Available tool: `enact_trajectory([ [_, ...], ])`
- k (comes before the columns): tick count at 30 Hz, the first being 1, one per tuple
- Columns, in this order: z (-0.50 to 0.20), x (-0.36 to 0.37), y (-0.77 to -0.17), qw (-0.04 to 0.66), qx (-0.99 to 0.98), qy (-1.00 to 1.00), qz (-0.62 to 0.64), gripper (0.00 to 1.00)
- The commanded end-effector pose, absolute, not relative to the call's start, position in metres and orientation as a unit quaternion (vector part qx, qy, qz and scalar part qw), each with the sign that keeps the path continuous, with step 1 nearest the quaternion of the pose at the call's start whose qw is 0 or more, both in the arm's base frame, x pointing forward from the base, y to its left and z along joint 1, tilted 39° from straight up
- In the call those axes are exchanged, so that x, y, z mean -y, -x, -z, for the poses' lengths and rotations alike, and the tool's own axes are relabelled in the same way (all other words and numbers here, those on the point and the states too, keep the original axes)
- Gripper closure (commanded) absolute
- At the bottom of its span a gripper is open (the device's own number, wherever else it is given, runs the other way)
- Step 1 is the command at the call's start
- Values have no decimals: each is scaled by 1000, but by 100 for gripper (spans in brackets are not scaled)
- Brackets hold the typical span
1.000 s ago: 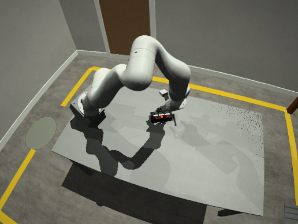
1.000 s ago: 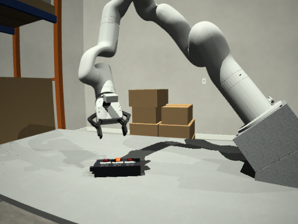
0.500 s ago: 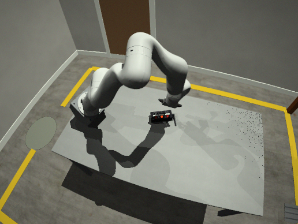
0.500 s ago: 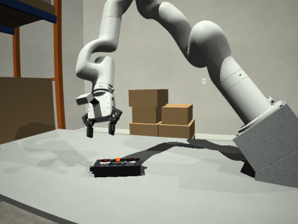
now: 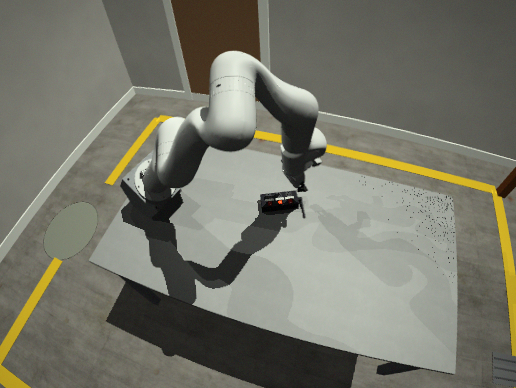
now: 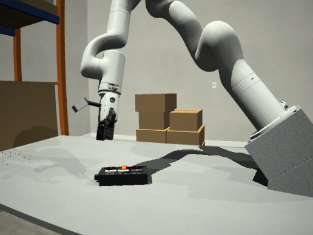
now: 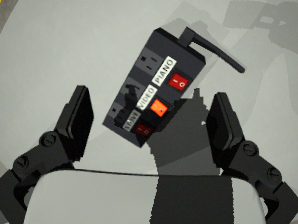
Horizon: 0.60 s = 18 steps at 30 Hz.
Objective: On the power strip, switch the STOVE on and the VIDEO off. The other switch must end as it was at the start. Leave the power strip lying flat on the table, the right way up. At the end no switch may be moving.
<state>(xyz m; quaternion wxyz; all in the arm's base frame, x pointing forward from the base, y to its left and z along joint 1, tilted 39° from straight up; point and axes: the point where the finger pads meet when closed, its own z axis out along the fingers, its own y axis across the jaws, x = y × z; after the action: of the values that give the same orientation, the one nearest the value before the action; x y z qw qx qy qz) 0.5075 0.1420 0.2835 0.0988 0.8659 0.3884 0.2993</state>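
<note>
Grey walls, a brown door (image 5: pixel 215 35) and yellow floor tape frame the bench (image 5: pixel 350 300) in the top view; the strip (image 5: pixel 280 202) lies flat near mid-bench, long axis roughly left to right in this view, with the hand (image 5: pixel 302 189) above its right end. Exterior view: stacked boxes (image 6: pixel 168 121) stand behind; the hand (image 6: pixel 105 131) hangs well above the strip (image 6: pixel 122 176), toward its left end, touching nothing. Wrist view: fingers are spread fully, nothing between them; the strip (image 7: pixel 154 90) lies below, skewed diagonally across the gap, three switches in a row, the middle one (image 7: pixel 158 108) glowing orange. Labels read STOVE, VIDEO and PIANO. Judgement: the next press depends on lining one fingertip over the correct rocker.
</note>
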Motion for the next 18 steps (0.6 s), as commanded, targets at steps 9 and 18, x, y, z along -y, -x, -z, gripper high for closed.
enact_trajectory([
  [9,-285,-121,-483,108,-79,-938,-319,0],
  [18,-283,-106,-459,113,65,-940,-316,0],
])
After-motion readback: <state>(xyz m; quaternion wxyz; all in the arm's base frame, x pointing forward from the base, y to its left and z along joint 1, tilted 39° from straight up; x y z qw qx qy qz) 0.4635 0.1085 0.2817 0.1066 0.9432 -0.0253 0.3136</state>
